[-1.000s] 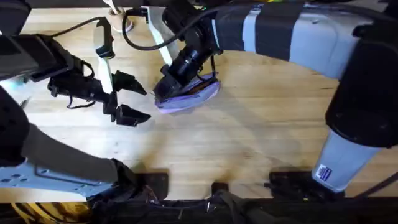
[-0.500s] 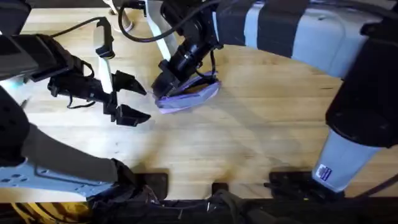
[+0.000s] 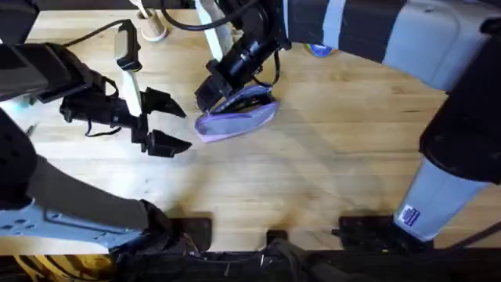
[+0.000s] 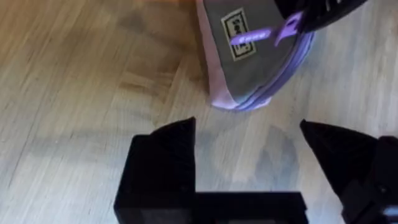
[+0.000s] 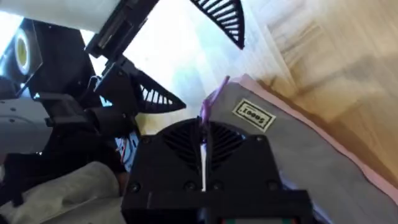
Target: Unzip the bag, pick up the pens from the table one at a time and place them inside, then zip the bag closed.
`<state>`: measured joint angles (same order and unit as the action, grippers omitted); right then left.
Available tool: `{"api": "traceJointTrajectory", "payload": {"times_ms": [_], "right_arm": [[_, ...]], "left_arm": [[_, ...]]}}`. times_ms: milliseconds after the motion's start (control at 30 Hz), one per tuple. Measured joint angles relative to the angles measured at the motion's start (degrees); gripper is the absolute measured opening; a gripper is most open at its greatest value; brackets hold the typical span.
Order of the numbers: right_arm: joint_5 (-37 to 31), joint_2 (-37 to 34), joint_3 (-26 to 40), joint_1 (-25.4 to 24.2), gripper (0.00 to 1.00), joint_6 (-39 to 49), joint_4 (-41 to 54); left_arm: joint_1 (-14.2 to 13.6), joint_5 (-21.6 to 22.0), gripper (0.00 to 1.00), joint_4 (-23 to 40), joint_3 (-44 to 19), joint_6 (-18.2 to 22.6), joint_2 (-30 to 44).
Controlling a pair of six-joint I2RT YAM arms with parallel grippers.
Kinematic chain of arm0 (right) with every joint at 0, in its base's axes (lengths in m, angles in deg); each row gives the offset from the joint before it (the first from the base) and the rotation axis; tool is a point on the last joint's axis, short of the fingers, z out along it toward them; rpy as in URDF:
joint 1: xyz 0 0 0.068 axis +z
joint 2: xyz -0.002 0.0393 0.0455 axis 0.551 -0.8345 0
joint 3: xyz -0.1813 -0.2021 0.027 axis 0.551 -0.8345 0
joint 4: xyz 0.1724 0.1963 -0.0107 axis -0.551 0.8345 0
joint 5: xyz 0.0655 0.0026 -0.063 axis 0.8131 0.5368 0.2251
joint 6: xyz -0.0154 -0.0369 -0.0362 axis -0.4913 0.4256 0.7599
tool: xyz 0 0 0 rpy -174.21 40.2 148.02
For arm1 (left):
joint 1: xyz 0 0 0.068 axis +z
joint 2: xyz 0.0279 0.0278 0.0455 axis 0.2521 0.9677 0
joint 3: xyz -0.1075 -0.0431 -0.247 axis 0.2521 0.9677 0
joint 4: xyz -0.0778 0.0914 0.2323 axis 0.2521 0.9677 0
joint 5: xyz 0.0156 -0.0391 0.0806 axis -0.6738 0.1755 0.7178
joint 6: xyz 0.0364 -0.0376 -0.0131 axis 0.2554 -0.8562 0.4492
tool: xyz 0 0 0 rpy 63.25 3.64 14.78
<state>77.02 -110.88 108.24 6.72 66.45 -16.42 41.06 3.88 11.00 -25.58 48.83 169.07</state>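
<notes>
- The surface point(image 3: 313, 172), a pale plank top, spans the overhead frame; no pens can be made out on its visible parts.
- One bag point(image 3: 236, 116) is seen just above the middle of the overhead frame, standing upright on the surface. It is judged soft and light, likely to slide or bunch when the zip is pulled, so its body is best pinned while the pull tab point(image 5: 211, 102) is drawn.
- The left gripper point(image 3: 160, 121) is held left of the bag, well apart from it, its two fingers point(image 4: 165, 155) spread wide and empty.
- The right gripper point(image 3: 210, 94) is set at the bag's left end; its fingers are pressed together on the purple pull tab.
</notes>
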Motion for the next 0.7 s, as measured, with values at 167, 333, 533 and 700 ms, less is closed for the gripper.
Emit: {"api": "traceJointTrajectory", "payload": {"times_ms": [167, 333, 533, 700], "right_arm": [[-0.92, 0.0, 0.93, -0.08, 0.03, -0.8, -1.68], [-1.39, 0.0, 1.64, -0.1, 0.03, -1.65, -2.43], [-1.41, 0.0, 1.68, -0.1, 0.03, -1.84, -2.4], [-1.38, 0.0, 1.68, -0.1, 0.03, -1.84, -2.36]], "left_arm": [[0.0, -3.8, 0.993, -0.17, 0.0, -0.02, 0.0], [-0.47, -6.95, 0.993, -0.87, 0.0, -0.01, 0.0], [-4.3, -8.95, 0.993, -1.62, 0.0, -0.02, 0.0], [-7.2, -11.03, 0.994, -2.72, 0.0, -0.02, 0.0]]}}
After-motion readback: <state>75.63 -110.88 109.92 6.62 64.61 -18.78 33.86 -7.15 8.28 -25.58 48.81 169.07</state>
